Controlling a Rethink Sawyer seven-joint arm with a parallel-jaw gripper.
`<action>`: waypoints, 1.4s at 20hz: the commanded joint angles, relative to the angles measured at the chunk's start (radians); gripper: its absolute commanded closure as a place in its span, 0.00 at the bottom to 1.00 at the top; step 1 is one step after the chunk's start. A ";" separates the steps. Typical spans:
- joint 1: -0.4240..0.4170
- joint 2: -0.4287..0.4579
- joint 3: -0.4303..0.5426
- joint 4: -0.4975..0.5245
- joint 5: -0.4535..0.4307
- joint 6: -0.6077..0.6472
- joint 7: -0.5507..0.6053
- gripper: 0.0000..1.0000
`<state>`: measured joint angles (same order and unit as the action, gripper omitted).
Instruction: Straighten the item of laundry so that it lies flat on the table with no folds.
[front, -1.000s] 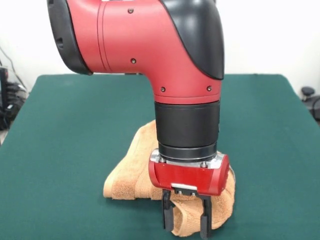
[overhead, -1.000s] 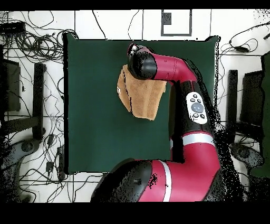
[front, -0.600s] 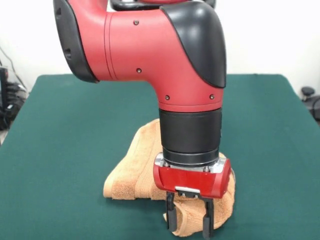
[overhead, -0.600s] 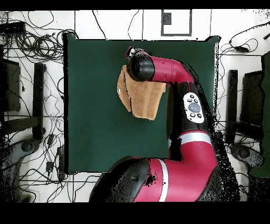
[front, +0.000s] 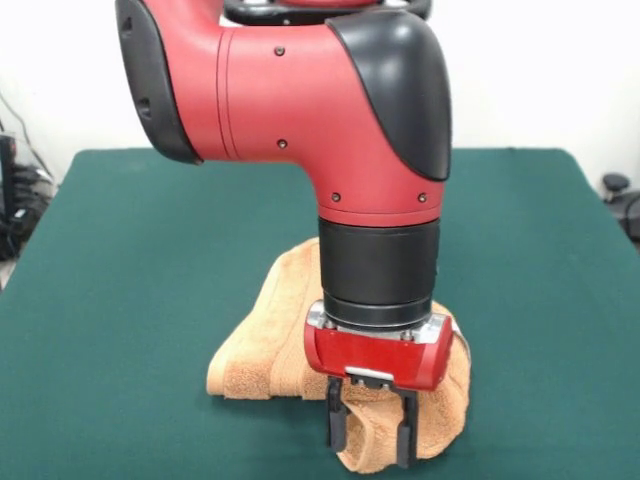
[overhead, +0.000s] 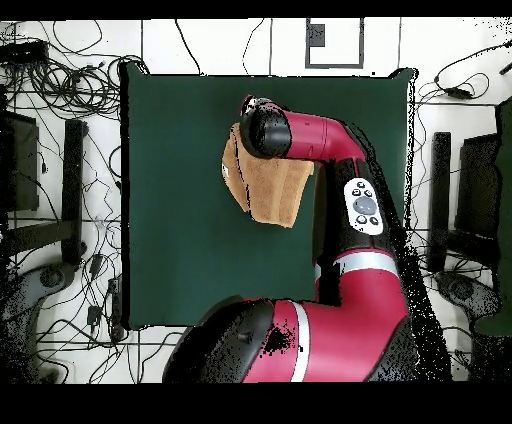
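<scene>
Orange-tan terry towel (front: 265, 345) bunched in folds near the middle of the green worktop (front: 120, 300), slightly toward the front-view camera's side. Hand (front: 371, 442) hovering just above the towel's camera-side edge, black fingers (front: 337, 428) fully open over a raised fold of cloth; no pinch. From overhead, red arm (overhead: 330, 140) covering the towel's far corner, hand hidden beneath the wrist.
</scene>
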<state>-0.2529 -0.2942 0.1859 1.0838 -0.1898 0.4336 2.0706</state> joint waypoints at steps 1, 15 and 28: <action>0.032 0.029 0.006 0.146 0.041 0.090 0.128 0.00; 0.034 0.027 0.007 0.187 0.050 0.069 0.138 0.00; 0.031 0.038 0.009 0.197 0.056 0.019 0.142 0.00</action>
<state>-0.2536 -0.2943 0.1813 1.1479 -0.1661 0.4334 2.0706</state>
